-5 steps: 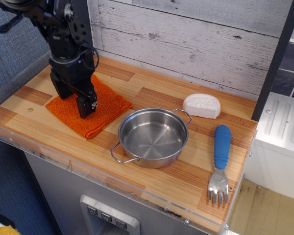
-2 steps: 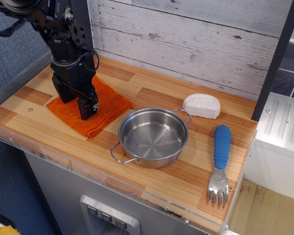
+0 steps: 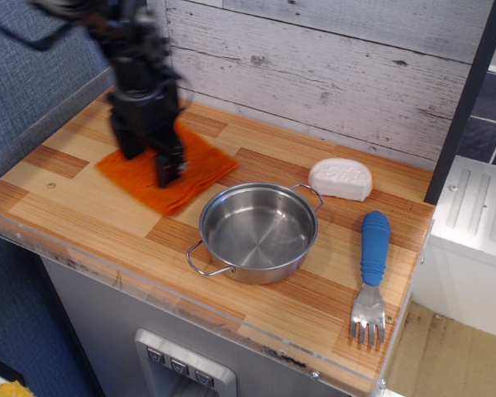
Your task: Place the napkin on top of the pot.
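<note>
While pot (image 3: 259, 231) sits empty, blurred tool (image 3: 159, 161) presses on napkin (image 3: 167, 175); grip state unclear.

The pot (image 3: 259, 232) sits near the middle of the wooden counter (image 3: 58, 198), with the napkin (image 3: 167, 172) to its left and farther back, under the gripper (image 3: 153, 161). Behind the pot to the right lies a soap-like block (image 3: 340, 179); a fork (image 3: 371, 277) lies right of the pot, tines toward the front edge

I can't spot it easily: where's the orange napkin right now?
The napkin lies on the counter's left side, under the gripper, just left of the pot and not yet on it.
</note>
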